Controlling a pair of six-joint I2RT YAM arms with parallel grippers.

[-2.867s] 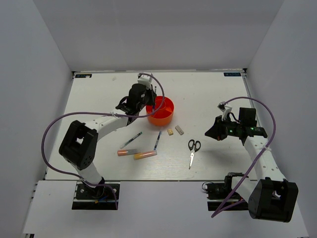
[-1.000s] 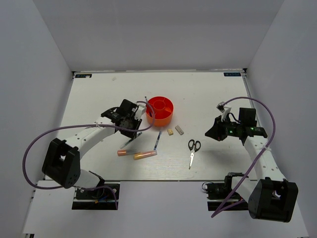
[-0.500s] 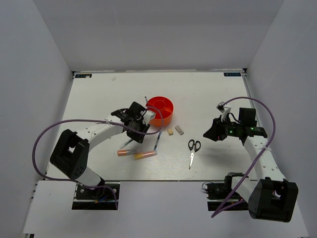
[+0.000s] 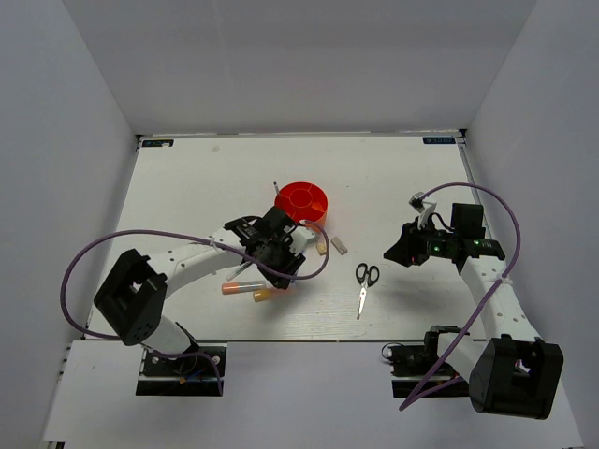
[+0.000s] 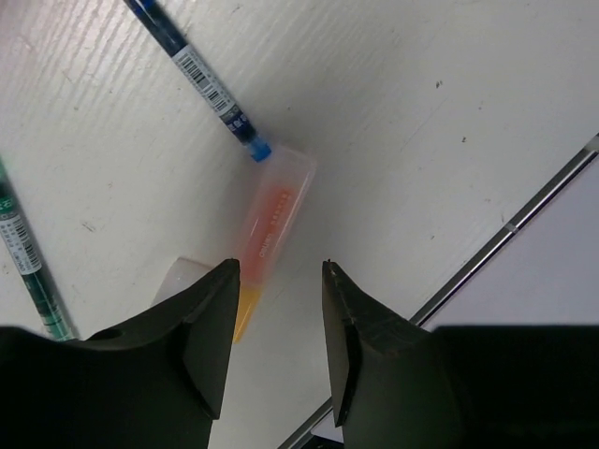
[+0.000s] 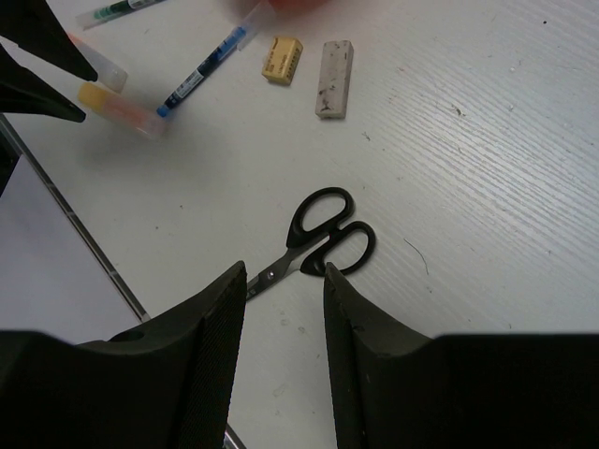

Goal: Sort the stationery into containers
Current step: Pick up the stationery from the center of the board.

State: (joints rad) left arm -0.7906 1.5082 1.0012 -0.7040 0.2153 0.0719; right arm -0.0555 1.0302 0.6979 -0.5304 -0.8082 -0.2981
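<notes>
Bright even light, soft shadows

The left arm [image 4: 192, 254] has moved. A short while ago the left gripper [image 5: 279, 270] was right on top of the orange cup [image 4: 309, 195], at the cup's left edge. Then it pulled away to the left of the cup. After that it swung round to the near side of the cup. Now it hangs low over one orange marker [image 5: 271, 220] lying on the near side of the cup.

Seen from the top, the arm's dark wrist now hides the near edge of the cup and the blue pen [image 5: 201, 79] near it.

A thin pen [image 4: 275, 187] now shows standing up at the cup's left edge, where the gripper covered it before.
</notes>
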